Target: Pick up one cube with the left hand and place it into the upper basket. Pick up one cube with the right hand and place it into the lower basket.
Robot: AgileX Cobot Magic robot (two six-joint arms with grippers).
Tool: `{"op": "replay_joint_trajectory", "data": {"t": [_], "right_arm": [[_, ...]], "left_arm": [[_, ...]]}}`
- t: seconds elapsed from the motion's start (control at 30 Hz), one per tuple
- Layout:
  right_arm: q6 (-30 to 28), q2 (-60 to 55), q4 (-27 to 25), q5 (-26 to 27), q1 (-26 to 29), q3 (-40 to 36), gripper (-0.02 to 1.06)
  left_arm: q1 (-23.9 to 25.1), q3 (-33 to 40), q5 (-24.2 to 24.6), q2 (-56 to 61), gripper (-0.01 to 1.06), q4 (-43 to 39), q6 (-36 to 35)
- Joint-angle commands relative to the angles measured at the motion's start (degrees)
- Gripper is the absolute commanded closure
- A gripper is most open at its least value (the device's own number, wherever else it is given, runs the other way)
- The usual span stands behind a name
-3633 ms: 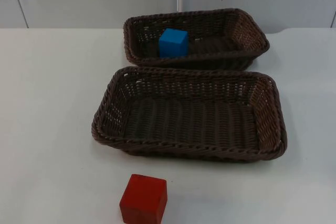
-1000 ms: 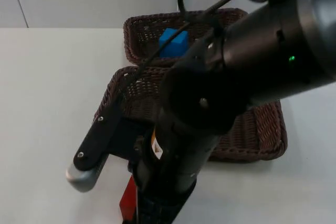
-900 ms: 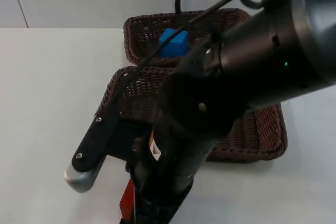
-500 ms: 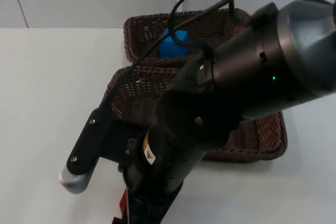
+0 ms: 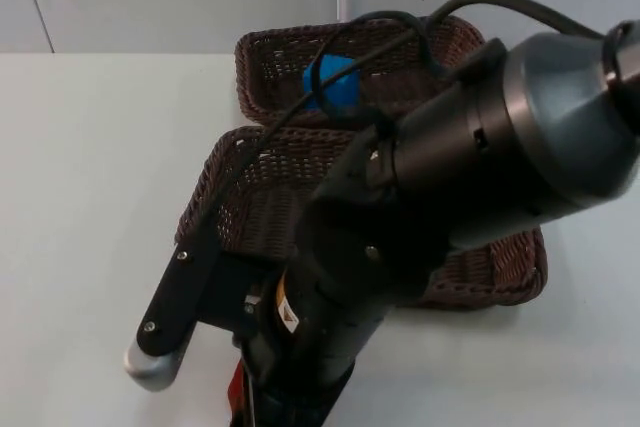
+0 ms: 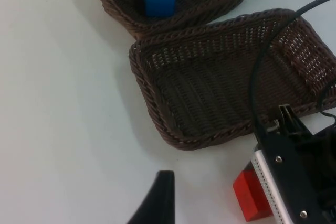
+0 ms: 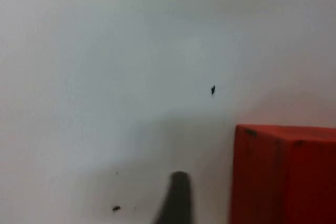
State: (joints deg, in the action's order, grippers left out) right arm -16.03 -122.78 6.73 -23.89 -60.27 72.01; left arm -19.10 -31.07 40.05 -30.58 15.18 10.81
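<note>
The blue cube (image 5: 330, 84) sits in the upper basket (image 5: 268, 59), so now the right end effector (image 7: 220, 219), grip unclear, reaches for the red cube (image 6: 252, 194) at the frame's bottom, bound for the lower basket (image 5: 225, 187).

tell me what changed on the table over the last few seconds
The right arm has swung in across the lower basket and come down at the red cube, now mostly hidden beneath it in the top view. Its right gripper sits right beside the cube, which is still on the table. The blue cube stays in the upper basket, and both baskets kept their places.
</note>
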Motion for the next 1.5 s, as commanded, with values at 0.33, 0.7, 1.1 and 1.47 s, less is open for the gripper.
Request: {"op": "replay_joint_trajectory", "data": {"t": [0.33,0.7,1.1,1.47], "right_arm": [[-0.18,6.03,1.06,-7.0,-0.36,0.39,1.05],[1.61,18.17,0.25,-10.85,-0.36,0.39,1.05],[3.12,20.34,-0.01,-10.84,-0.36,0.39,1.05],[7.84,20.34,0.61,-10.74,-0.11,0.39,1.05]], "left_arm": [[-0.13,0.01,-0.06,0.37,0.16,0.5,-0.1],[-0.13,0.01,-0.06,0.37,0.16,0.39,-0.1],[-0.13,0.01,0.05,1.79,0.16,0.15,-0.1],[-0.13,1.68,-1.34,9.69,0.16,-1.11,-0.1]]}}
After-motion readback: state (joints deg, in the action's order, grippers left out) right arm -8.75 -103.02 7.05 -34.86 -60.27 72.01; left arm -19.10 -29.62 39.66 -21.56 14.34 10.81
